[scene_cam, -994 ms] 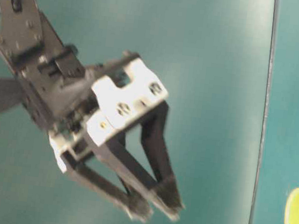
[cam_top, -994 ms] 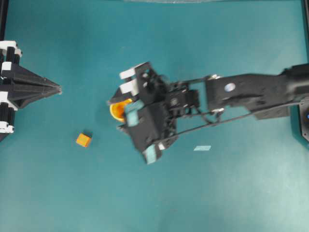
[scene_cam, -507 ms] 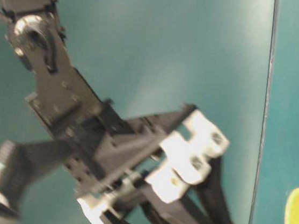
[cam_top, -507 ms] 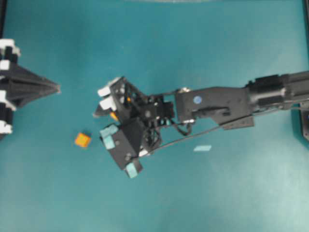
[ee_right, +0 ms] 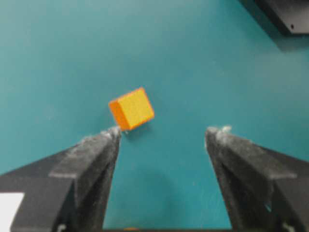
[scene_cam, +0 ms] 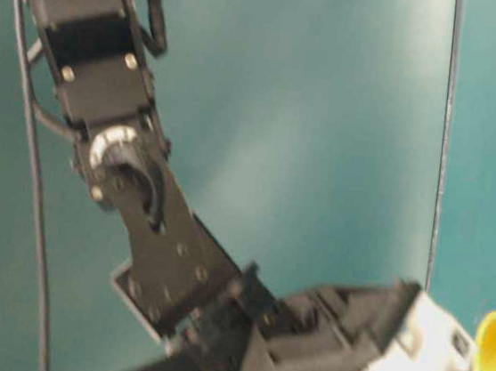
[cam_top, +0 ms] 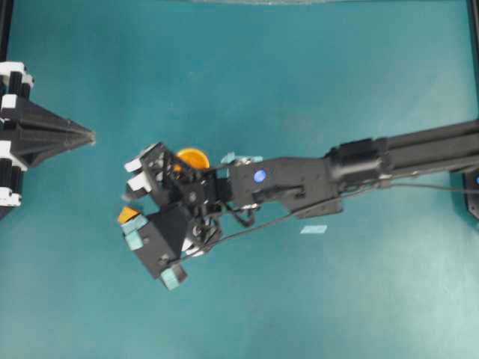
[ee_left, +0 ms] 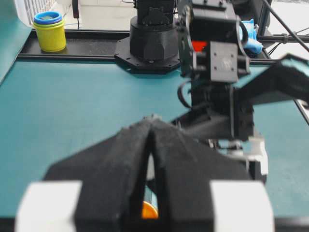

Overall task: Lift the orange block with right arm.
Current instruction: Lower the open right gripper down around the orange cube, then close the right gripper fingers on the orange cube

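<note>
The orange block [ee_right: 131,109] is a small cube lying on the teal table, just beyond my right gripper's left fingertip [ee_right: 112,135] in the right wrist view. My right gripper [ee_right: 166,130] is open with nothing between its fingers. From overhead, the right gripper [cam_top: 153,256] hangs over the block [cam_top: 126,215] and hides part of it. My left gripper [cam_top: 88,137] rests at the table's left edge, shut to a point and holding nothing; in its own wrist view the left gripper [ee_left: 152,119] shows no gap at the tips.
A round yellow-orange cup [cam_top: 192,158] stands just behind the right wrist and also shows at table level as the cup [scene_cam: 495,364]. A teal tape scrap [cam_top: 313,229] lies under the right arm. A yellow and blue cup stack [ee_left: 49,31] sits beyond the table.
The right arm has swept left and forward, from over the cup to over the orange block, uncovering the cup. Its jaws have stayed wide. The left arm has not moved.
</note>
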